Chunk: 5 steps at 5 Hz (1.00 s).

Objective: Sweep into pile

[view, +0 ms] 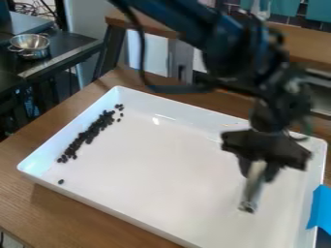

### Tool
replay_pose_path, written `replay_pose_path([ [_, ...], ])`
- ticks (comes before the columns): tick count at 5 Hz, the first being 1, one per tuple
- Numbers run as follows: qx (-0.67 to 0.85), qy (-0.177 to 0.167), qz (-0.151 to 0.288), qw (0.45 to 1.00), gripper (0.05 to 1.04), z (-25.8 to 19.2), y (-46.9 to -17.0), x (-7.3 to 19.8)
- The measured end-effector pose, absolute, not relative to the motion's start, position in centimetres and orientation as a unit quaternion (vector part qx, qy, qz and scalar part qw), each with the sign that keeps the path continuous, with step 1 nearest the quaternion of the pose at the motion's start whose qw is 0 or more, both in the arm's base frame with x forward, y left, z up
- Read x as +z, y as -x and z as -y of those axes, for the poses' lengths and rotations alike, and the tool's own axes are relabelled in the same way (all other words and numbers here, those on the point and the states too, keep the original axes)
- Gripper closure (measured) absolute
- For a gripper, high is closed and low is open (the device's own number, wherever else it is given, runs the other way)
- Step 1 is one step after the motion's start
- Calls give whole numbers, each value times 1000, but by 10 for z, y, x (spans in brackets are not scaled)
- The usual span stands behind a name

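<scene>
A black gripper (257, 169) hangs over a white tray (161, 164) on a wooden table (65, 213), its jaws clamped on a pale, slim tool (253, 186) that points down; from where I stand, I cannot tell whether the tip touches the tray floor. Well left of the jaws, across the tray, dark beans (90, 133) lie in a long, slanting band beside the left wall, with a few loose at the band's far end and one alone near its near end. Right of and below the jaws, blue tape (321, 208) covers part of the tray's rim. Behind the jaws, the arm (223, 46) slants in from above, past a wooden ledge (139, 23) and teal tiles (317, 9). Far left of the jaws, a shiny metal pot (30, 46) sits on a dark counter (74, 41).
</scene>
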<state>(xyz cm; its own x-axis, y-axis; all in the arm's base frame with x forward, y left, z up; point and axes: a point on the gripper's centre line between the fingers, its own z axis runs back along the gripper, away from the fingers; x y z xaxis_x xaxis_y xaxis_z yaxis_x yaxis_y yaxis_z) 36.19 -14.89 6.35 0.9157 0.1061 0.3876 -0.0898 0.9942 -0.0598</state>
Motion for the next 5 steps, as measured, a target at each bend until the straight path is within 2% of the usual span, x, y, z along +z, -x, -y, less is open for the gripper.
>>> replay_pose_path([
  [2,74,-6,176,982,716,186,-380,33],
  [3,79,-10,181,980,655,188,-381,29],
  [4,68,-23,173,982,343,185,-378,29],
  [5,57,1,137,989,100,174,-373,53],
])
